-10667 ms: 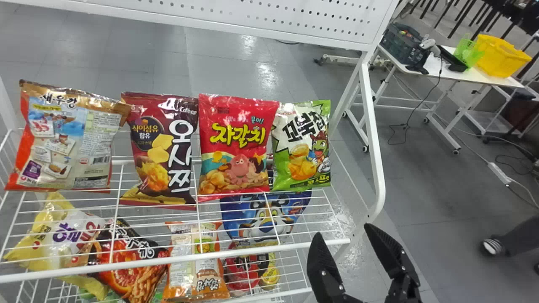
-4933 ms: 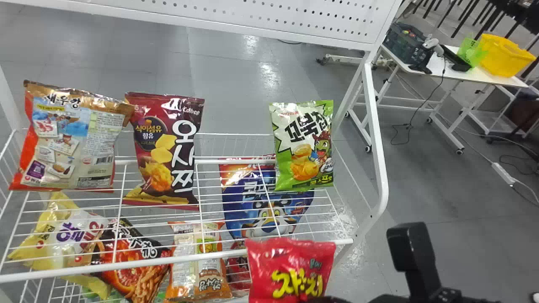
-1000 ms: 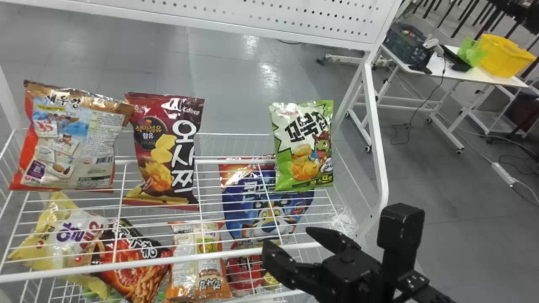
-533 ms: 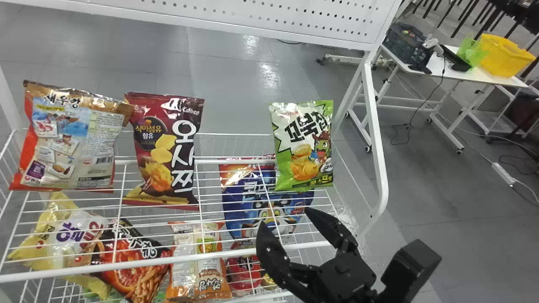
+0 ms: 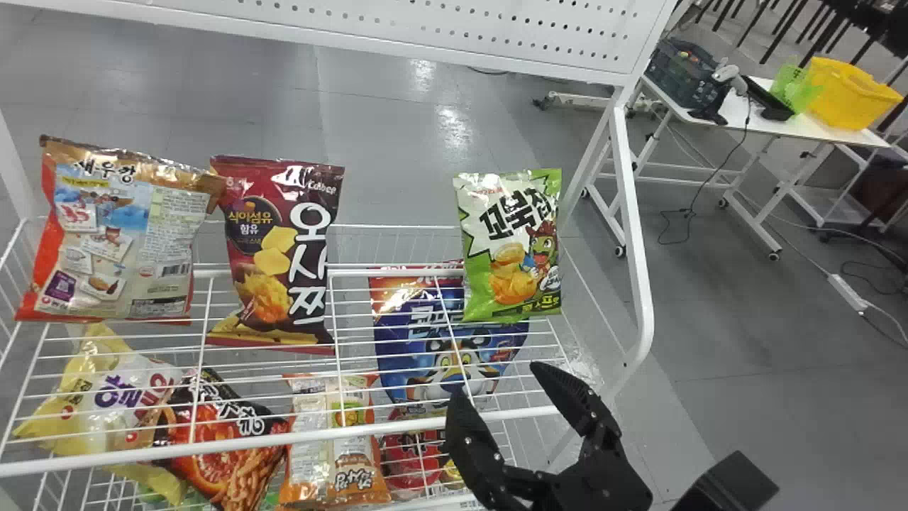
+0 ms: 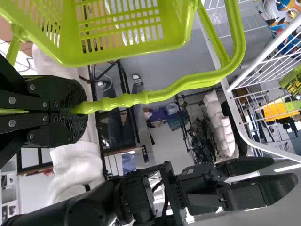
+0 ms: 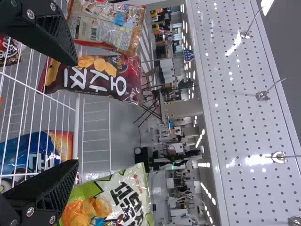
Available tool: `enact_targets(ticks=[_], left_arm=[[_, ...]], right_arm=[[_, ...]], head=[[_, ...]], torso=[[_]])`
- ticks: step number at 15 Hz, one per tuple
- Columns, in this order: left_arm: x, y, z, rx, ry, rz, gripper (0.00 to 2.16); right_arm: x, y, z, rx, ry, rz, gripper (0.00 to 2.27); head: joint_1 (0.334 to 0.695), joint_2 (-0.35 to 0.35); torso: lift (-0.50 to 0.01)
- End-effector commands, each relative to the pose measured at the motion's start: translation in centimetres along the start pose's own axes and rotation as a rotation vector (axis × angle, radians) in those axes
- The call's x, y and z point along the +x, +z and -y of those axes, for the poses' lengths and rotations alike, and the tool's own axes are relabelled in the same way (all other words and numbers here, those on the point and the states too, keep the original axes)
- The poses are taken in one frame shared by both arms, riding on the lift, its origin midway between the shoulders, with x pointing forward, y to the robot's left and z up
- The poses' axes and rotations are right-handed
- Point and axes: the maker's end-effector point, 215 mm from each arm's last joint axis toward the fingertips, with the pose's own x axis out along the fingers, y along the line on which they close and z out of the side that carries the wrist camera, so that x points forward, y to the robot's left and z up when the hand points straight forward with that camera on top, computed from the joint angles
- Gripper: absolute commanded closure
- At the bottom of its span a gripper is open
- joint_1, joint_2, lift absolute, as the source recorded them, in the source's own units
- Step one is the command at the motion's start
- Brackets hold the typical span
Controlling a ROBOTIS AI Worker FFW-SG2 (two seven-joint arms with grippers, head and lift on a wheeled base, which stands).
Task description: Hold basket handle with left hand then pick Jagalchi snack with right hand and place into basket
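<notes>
While a white wire rack [image 5: 633,213] spans the scene beneath a perforated panel [image 5: 355,21], a white worktop [image 5: 738,113] stands well apart on the right, beyond the rack. On it sit a yellow bin [image 5: 851,96] and a dark crate [image 5: 677,74], a translucent green container [image 5: 793,81] just beside the bin. The lime-green basket [image 6: 122,52] is at my left side, its handle [image 6: 162,92] clenched between the fingers of my left end effector [image 6: 81,110]. My right end effector [image 5: 496,383] is released, its two black fingers spread wide at the rack's front rail, toward the right-hand end of the shelf.

Upright on the upper shelf, from left to right, stand a gold-and-orange snack bag [image 5: 117,234], a maroon one [image 5: 277,255] close beside it and, well apart from that pair, a green-and-white one [image 5: 511,248]. Seen through the wires on the level below are a blue bag [image 5: 404,341], a yellow bag [image 5: 92,404], a black-and-orange bag [image 5: 213,454] and an orange-and-white bag [image 5: 333,454]. Whether the basket holds any snack, I cannot tell.
</notes>
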Motion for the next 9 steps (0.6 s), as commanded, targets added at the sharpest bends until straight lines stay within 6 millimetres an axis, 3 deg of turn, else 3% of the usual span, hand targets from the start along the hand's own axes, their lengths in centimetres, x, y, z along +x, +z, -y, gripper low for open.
enact_targets(ticks=[1, 9], left_arm=[[-0.02, 0.02, 0.00, 0.000, 0.000, 0.001, 1.21], [-0.16, 0.24, -0.16, -0.001, 0.004, 0.011, 1.21]], right_arm=[[-0.27, 0.28, -0.21, 0.000, 0.003, 0.010, 0.06], [-0.88, 0.73, -0.69, 0.018, 0.010, 0.019, 0.06]], head=[[0.695, -0.350], [0.695, -0.350]], torso=[[-0.010], [-0.010]])
